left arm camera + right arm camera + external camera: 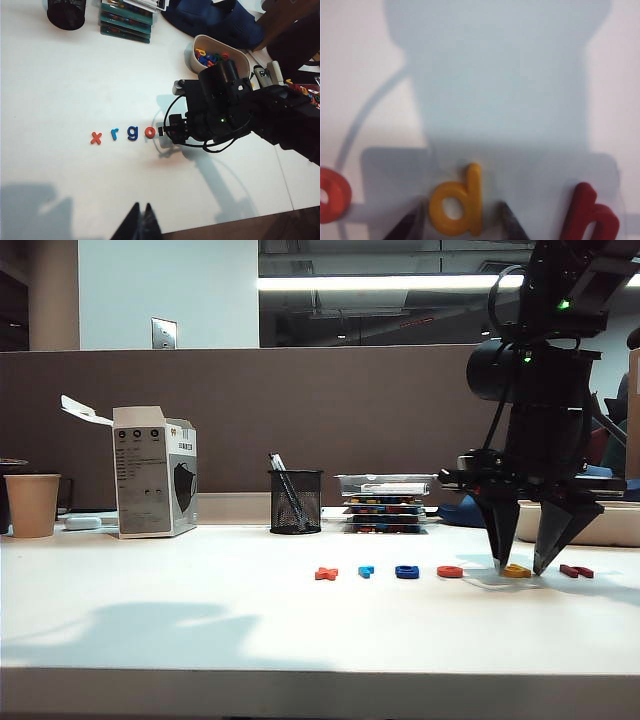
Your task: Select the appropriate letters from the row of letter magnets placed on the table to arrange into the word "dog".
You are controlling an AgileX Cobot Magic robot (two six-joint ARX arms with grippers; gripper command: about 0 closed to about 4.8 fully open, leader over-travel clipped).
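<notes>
So the right gripper (519,566) is down at the table (200,630) with its two dark fingertips straddling the yellow "d" (516,571), one on each side. In the right wrist view the tips sit right beside the letter (457,200), partly open, but I can't tell if they actually pinch it yet; the "d" lies flat on the surface.

The row of magnets runs left to right in the exterior view: orange-red "x" (326,573), light blue "r" (366,571), dark blue "g" (407,571), orange-red "o" (450,571), then the "d", then the dark red letter (577,571) just past the gripper. All are in line, none pulled out.

The left gripper (141,222) hangs well off from the row, its fingers pressed together with nothing between them.

Behind the row stand the stacked trays (385,502), a mesh pen cup (296,501), a white box (152,472) and a paper cup (32,504).
</notes>
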